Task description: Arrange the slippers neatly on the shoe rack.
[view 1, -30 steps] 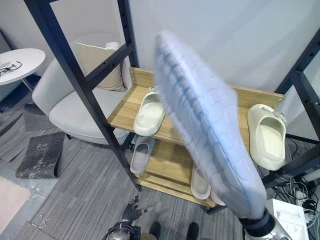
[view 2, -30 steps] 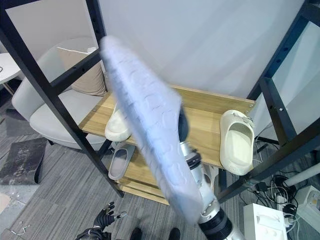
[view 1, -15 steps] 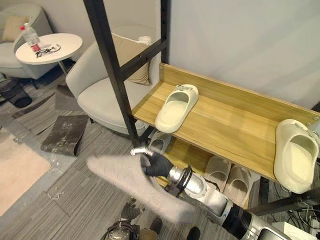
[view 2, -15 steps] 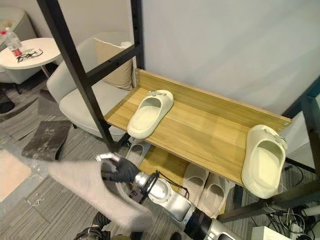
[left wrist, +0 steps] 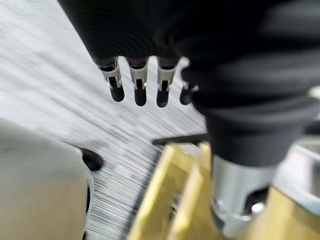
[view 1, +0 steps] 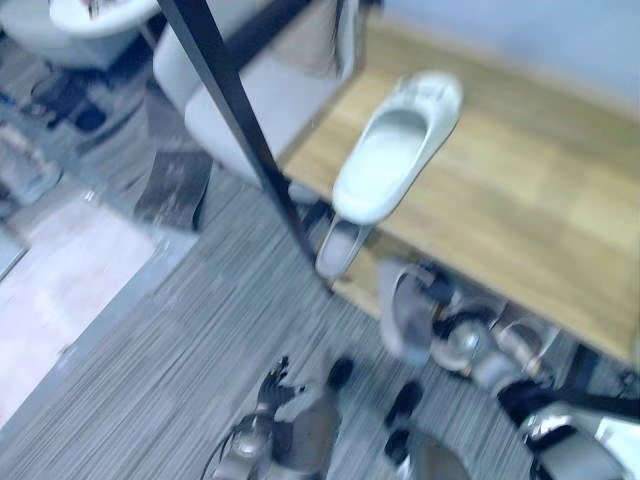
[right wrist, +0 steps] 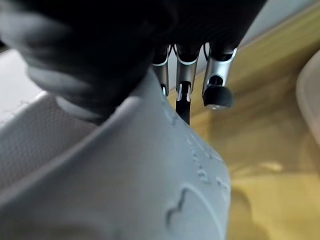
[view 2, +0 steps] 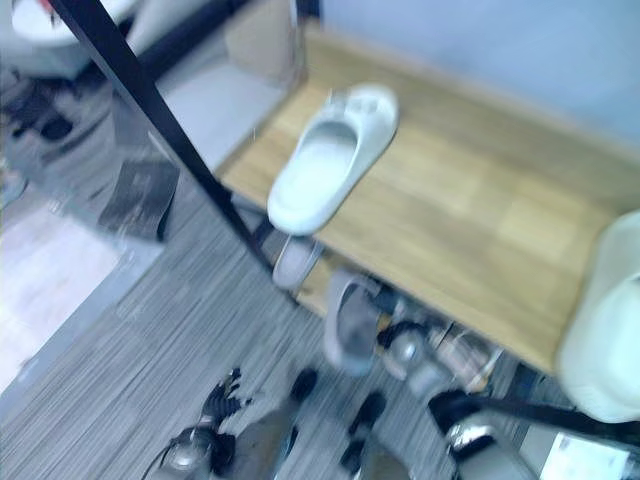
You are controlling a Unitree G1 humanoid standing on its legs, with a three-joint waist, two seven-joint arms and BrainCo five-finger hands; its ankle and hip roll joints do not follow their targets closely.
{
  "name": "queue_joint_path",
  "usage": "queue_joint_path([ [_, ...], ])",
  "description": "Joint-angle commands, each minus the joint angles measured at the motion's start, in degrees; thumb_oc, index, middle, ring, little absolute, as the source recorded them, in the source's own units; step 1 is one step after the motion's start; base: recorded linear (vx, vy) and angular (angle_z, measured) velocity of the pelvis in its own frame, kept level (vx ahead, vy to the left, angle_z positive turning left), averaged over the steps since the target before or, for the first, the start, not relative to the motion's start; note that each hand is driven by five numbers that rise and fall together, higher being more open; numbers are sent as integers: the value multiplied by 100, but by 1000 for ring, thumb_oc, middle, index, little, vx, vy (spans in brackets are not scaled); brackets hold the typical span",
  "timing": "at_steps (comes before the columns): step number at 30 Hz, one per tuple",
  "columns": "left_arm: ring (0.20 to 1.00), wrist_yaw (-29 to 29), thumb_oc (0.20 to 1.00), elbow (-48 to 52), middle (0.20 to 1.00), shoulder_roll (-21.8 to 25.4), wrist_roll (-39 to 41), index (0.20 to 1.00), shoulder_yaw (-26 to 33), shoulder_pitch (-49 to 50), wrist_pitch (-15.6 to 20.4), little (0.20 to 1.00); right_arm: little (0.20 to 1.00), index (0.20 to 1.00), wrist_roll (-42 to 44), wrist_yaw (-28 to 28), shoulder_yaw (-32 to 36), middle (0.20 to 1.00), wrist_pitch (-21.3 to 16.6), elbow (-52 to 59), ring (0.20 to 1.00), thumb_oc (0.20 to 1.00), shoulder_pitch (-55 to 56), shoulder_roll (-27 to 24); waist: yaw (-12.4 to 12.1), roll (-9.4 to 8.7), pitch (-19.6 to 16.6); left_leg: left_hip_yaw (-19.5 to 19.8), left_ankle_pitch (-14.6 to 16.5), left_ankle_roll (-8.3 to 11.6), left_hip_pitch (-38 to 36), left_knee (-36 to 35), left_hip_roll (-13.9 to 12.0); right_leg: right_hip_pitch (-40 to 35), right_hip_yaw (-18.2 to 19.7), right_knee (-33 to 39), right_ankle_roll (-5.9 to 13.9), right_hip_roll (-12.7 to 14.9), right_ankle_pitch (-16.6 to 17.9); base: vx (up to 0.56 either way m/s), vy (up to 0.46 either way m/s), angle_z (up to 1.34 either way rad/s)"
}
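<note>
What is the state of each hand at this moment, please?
Left hand: open, fingers straight, holding nothing.
Right hand: closed on the grey slipper, low in front of the shoe rack.

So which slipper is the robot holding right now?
The grey slipper in the right hand, down by the lower shelf. The two cream slippers lie untouched on the top shelf.

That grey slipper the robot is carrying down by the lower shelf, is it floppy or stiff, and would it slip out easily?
The grey slipper probably holds its shape: it juts out from the right robot hand without sagging. It looks light, since one hand carries it by one end. Its moulded sole seems textured, so it might slide only a little in the fingers.
</note>
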State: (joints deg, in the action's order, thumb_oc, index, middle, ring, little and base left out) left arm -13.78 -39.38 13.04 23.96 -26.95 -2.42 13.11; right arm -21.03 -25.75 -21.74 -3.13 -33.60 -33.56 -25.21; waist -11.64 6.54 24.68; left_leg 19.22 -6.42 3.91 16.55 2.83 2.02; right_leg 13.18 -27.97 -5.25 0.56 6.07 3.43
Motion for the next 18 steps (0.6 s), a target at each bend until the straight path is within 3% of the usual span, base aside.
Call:
queue_joint_path([
  [1,1000,-23,1000,477,1000,211,288,1000,-239,-16,336,1000,200,200,-235,-755,-306,200,-118,252,200,200,-646,168,-64,-343,-139,-283,521,-170,94,586,337,21,463,-605,480,459,-696,-153,98,-12],
  [5,1000,12,1000,718,1000,344,391,1000,-439,-226,374,1000,200,200,-346,-1030,-501,200,65,-655,200,200,-1614,-305,-141,-258,38,-376,719,-219,852,1243,478,834,695,-1317,475,660,-839,-132,86,-7],
  [9,1000,18,1000,684,1000,317,370,1000,-515,-309,398,1000,200,200,-405,-1128,-658,200,122,-1137,200,200,-2031,-387,-170,-219,62,-404,798,-240,1231,1525,539,1232,765,-1678,473,743,-928,-39,52,5],
  [10,1000,-9,1000,666,1000,302,404,1000,-581,-380,438,1000,200,200,-400,-1234,-783,200,167,-1604,200,200,-2246,-401,-194,-217,96,-433,1010,-247,1397,1750,553,1398,848,-1930,498,758,-1148,0,0,0],
  [18,1000,-114,1000,941,1000,433,493,1000,-600,-515,525,1000,200,200,-340,-1473,-1095,200,310,-2602,200,200,-2839,-361,-278,-153,205,-446,1106,-300,2007,2199,689,2053,938,-2460,463,858,-1277,-25,40,3],
])
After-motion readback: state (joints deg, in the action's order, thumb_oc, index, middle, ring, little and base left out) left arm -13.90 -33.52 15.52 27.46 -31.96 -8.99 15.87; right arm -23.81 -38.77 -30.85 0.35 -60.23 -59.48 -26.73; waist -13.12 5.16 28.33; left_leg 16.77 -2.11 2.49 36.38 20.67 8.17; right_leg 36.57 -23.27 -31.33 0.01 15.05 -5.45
